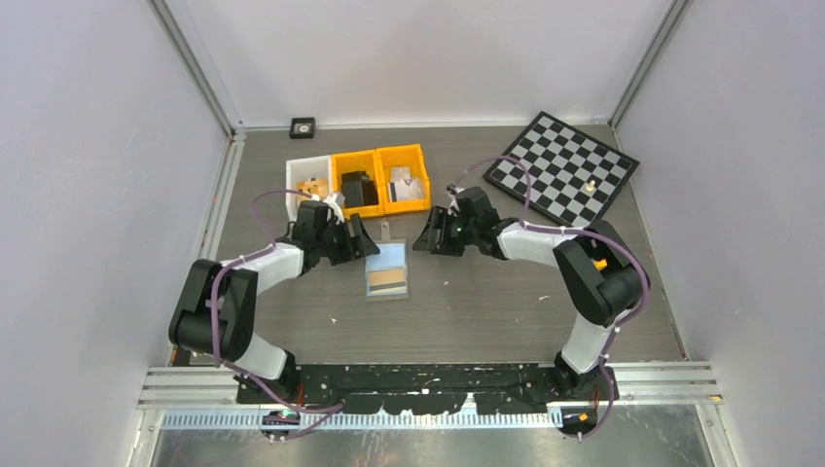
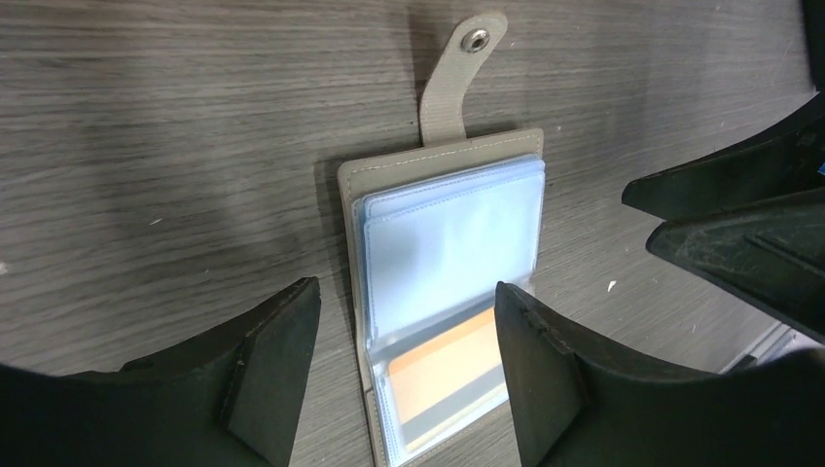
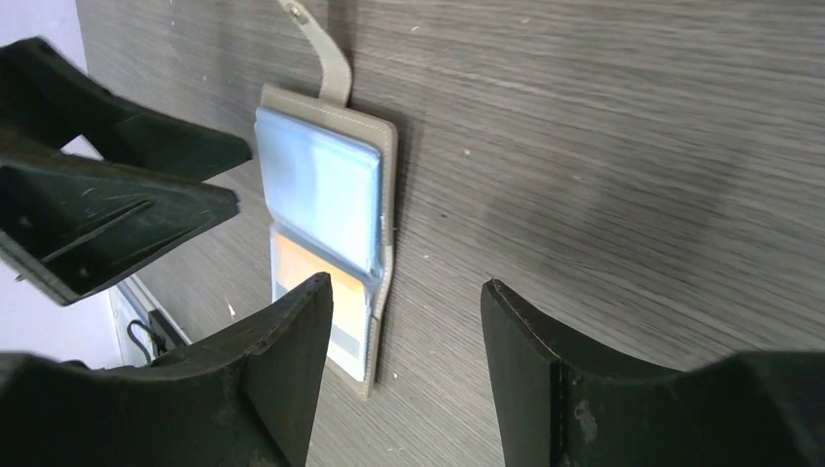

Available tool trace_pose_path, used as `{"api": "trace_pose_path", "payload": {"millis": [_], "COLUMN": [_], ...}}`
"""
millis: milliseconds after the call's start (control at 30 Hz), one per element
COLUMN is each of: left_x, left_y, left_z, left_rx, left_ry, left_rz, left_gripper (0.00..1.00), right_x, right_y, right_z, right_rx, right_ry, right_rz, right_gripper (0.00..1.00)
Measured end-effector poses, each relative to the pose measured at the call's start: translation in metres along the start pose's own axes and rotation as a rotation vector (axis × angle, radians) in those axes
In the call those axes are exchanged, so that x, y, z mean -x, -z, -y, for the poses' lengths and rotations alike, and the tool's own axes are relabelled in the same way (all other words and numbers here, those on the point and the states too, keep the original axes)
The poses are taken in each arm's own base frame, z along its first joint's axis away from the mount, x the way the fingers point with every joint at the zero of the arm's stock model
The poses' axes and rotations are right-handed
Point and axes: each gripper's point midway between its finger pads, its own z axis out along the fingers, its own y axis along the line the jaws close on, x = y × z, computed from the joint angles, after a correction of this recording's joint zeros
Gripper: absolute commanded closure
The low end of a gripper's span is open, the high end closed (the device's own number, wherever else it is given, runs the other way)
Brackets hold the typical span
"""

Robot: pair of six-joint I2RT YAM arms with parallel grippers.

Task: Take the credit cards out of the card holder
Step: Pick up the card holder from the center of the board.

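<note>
Reaching in from the left, the left gripper point(image 1: 355, 241) sits just beside the card holder's point(image 1: 387, 269) far left corner. Its fingers are apart with nothing between them. In its own wrist view they frame the open holder point(image 2: 438, 292), as if lining up on the sleeves; the gripper is low over the table point(image 1: 486, 302).

The holder lies flat and opened out in the middle of the table, between the two arms. Its snap strap point(image 2: 462, 78) is unfastened and stretched away from the robot, which leaves the clear pockets facing up. The credit cards are both inside: a pale blue card point(image 2: 448, 243) in the far pocket, a tan-brown card point(image 2: 448, 370) in the near one. Nothing has come out yet, by my reading.

On the other side, the right gripper point(image 1: 433, 233) mirrors its partner near the far right corner, fingers likewise spread and empty. Its wrist camera shows the holder point(image 3: 326, 214) off to one side, not between the fingers. I would guess one arm is meant to pin the case while the other pulls a card. Further right, a chessboard point(image 1: 562, 167) lies well apart.
</note>
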Motion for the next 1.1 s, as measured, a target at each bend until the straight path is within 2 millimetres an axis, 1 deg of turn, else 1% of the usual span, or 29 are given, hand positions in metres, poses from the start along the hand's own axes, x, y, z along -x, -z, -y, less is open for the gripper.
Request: {"api": "trace_pose_path", "payload": {"millis": [133, 300, 400, 500, 600, 667, 900, 967, 1033, 1067, 1100], "left_x": [-0.011, -0.013, -0.015, -0.017, -0.020, -0.021, -0.025, -0.026, -0.026, -0.025, -0.025], "left_y": [-0.011, -0.017, -0.019, -0.023, -0.027, -0.029, -0.031, -0.032, -0.034, -0.036, -0.037], "left_z": [0.000, 0.009, 0.014, 0.020, 0.025, 0.025, 0.025, 0.024, 0.024, 0.024, 0.024], "left_rx": [-0.024, -0.063, -0.091, -0.132, -0.174, -0.183, -0.185, -0.184, -0.179, -0.177, -0.176], "left_ry": [0.018, 0.016, 0.018, 0.031, 0.049, 0.055, 0.056, 0.053, 0.048, 0.042, 0.039], "left_rz": [-0.069, -0.101, -0.116, -0.131, -0.148, -0.154, -0.168, -0.171, -0.178, -0.180, -0.183], "left_gripper": [0.35, 0.36, 0.38, 0.43, 0.52, 0.56, 0.63, 0.67, 0.72, 0.77, 0.84], "right_x": [-0.008, -0.018, -0.017, -0.017, -0.019, -0.018, -0.018, -0.018, -0.018, -0.018, -0.017], "right_y": [-0.011, -0.024, -0.027, -0.030, -0.034, -0.035, -0.035, -0.035, -0.035, -0.035, -0.034], "right_z": [-0.006, 0.000, -0.002, -0.003, -0.006, -0.006, -0.006, -0.007, -0.008, -0.009, -0.011], "right_rx": [0.024, 0.019, 0.026, 0.030, 0.038, 0.038, 0.041, 0.044, 0.048, 0.054, 0.065], "right_ry": [0.004, -0.016, -0.017, -0.018, -0.017, -0.017, -0.027, -0.026, -0.024, -0.024, -0.021], "right_rz": [-0.047, -0.100, -0.105, -0.111, -0.122, -0.122, -0.124, -0.125, -0.124, -0.124, -0.122], "right_gripper": [0.43, 0.47, 0.50, 0.52, 0.55, 0.55, 0.55, 0.53, 0.42, 0.35, 0.30]}}
